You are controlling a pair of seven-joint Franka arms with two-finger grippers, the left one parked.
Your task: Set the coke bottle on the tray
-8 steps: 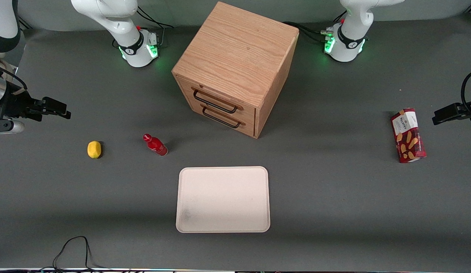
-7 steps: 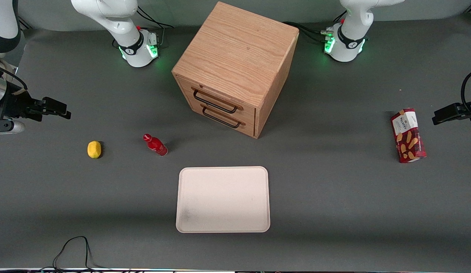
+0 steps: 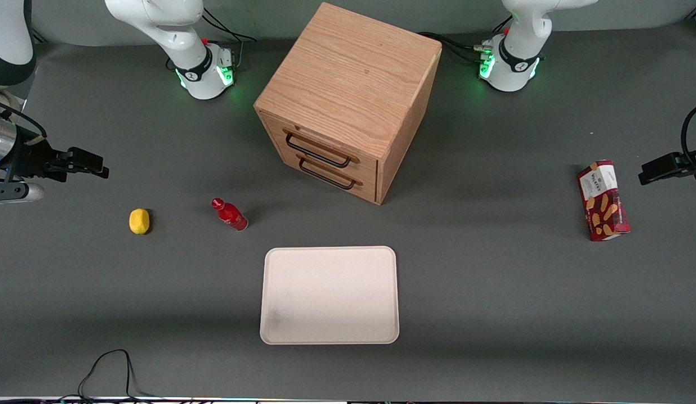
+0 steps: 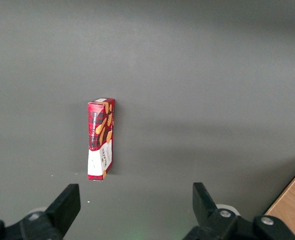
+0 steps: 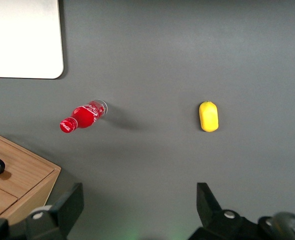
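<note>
The small all-red coke bottle [image 3: 230, 215] stands on the grey table between the lemon and the tray, in front of the wooden drawer cabinet. It also shows in the right wrist view [image 5: 82, 116]. The cream-white tray [image 3: 329, 295] lies nearer the front camera than the bottle and the cabinet; its corner shows in the right wrist view [image 5: 25, 45]. My right gripper [image 3: 81, 161] hangs high at the working arm's end of the table, well apart from the bottle. It is open and empty, its fingers [image 5: 207, 202] spread wide over bare table.
A yellow lemon [image 3: 139, 221] lies beside the bottle, toward the working arm's end. The wooden cabinet [image 3: 348, 101] with two drawers stands mid-table. A red snack box [image 3: 603, 200] lies toward the parked arm's end. A black cable [image 3: 109, 370] loops near the front edge.
My right gripper has moved down slightly. Nothing else has moved.
</note>
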